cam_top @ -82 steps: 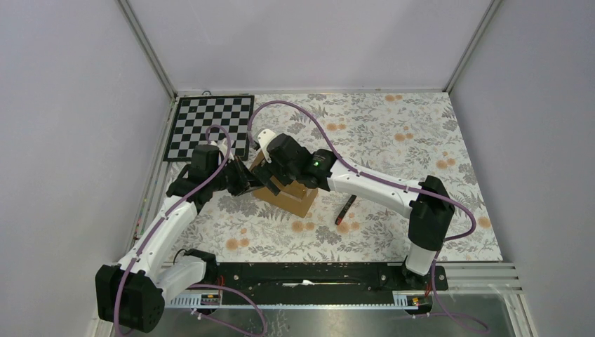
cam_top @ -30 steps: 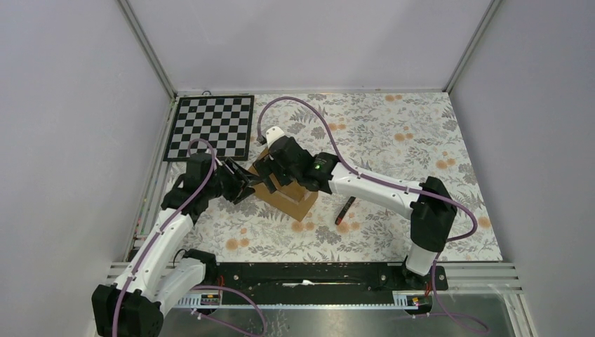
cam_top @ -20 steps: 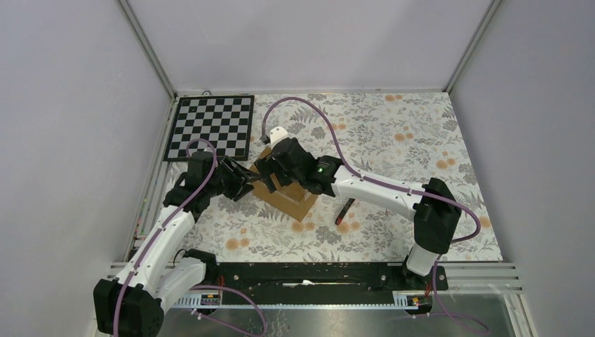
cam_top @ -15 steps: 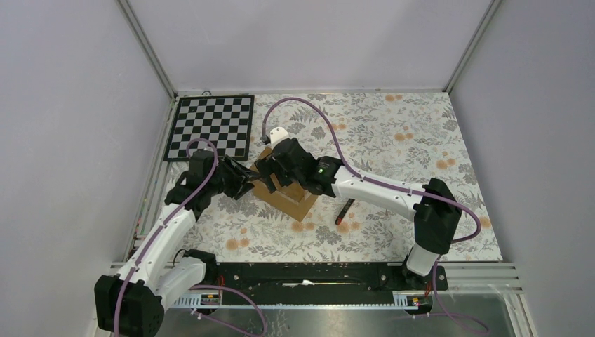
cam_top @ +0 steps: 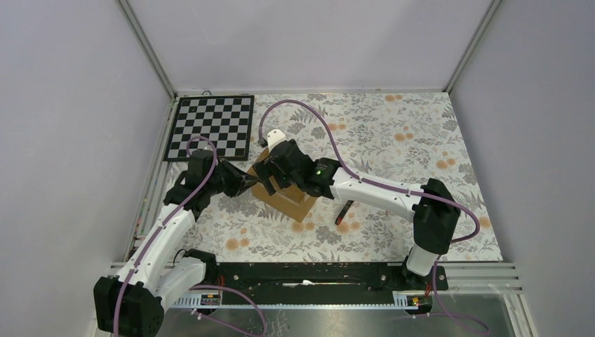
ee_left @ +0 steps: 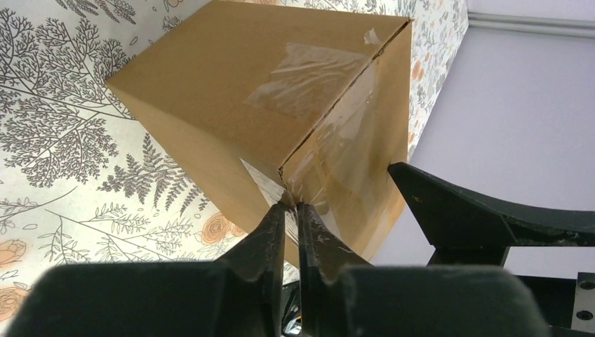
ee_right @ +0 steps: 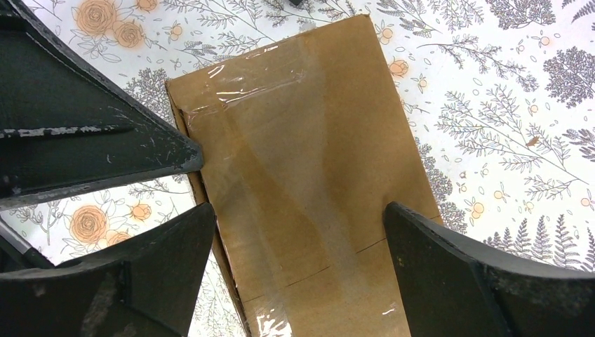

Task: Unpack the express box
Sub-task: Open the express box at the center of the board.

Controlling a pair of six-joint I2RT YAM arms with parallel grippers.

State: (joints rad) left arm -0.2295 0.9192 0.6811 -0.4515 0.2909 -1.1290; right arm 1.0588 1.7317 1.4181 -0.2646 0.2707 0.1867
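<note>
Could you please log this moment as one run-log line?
left gripper closed at taped corner of express box | right gripper open, straddling box | cutter unheld, right of box

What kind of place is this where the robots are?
Probably a robot test booth: plain grey walls close in a flower-patterned table, a checkerboard lies in its far left corner, and a left arm and right arm are bolted along its near edge.

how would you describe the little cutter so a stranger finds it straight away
On the floral table, find the brown cardboard box, left of centre. Just to its right lies the cutter: the only slim dark stick, red at its near end.
</note>
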